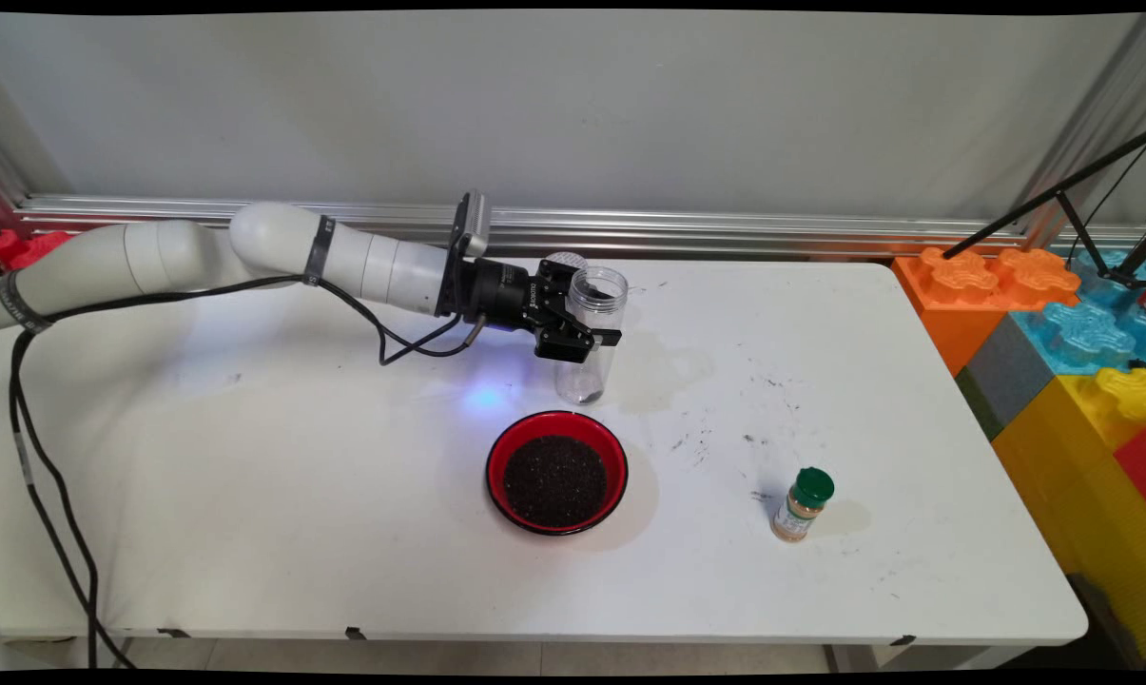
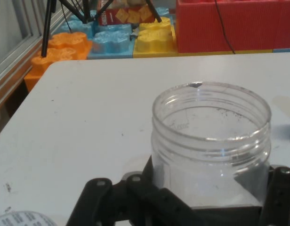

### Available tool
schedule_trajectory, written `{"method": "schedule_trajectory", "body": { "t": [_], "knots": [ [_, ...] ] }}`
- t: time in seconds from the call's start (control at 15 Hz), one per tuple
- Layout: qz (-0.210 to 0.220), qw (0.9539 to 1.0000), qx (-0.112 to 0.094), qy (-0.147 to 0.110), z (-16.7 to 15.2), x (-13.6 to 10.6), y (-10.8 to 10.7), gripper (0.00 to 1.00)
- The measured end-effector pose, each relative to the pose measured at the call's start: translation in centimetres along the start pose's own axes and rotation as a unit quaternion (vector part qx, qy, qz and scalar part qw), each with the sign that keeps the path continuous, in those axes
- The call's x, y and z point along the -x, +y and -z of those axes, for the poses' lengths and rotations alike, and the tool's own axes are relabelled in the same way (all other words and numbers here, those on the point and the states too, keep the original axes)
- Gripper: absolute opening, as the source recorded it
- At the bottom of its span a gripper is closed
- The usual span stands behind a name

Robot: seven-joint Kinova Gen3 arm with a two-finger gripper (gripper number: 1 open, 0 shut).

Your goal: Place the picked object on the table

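Note:
My gripper (image 1: 593,322) reaches in from the left and is shut on a clear plastic jar (image 1: 592,333) around its upper part. The jar stands upright with no lid on its mouth and is nearly empty, with dark specks on its wall. I cannot tell whether its base rests on the white table (image 1: 820,381) or hangs just above it. In the hand view the jar (image 2: 211,141) sits between the black fingers (image 2: 280,188) of the gripper (image 2: 208,200). A red bowl (image 1: 556,472) full of dark grains stands just in front of the jar. A pale round lid (image 1: 563,259) lies behind it.
A small spice bottle (image 1: 802,504) with a green cap stands at the front right. Big orange, blue and yellow blocks (image 1: 1058,323) line the table's right side, with a black tripod leg (image 1: 1048,205) above them. Black cables (image 1: 40,457) hang at the left.

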Motion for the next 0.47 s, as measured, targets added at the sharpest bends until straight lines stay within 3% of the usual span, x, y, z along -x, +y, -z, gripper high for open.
{"method": "schedule_trajectory", "body": {
  "t": [0.27,0.33,0.47],
  "knots": [
    [0.0,1.0,0.001,0.0,-0.19,0.27,0.02,0.0],
    [0.001,1.0,0.001,0.0,-0.22,0.28,0.05,1.0],
    [0.004,1.0,0.004,0.003,-0.24,0.25,0.16,1.0]
  ]
}}
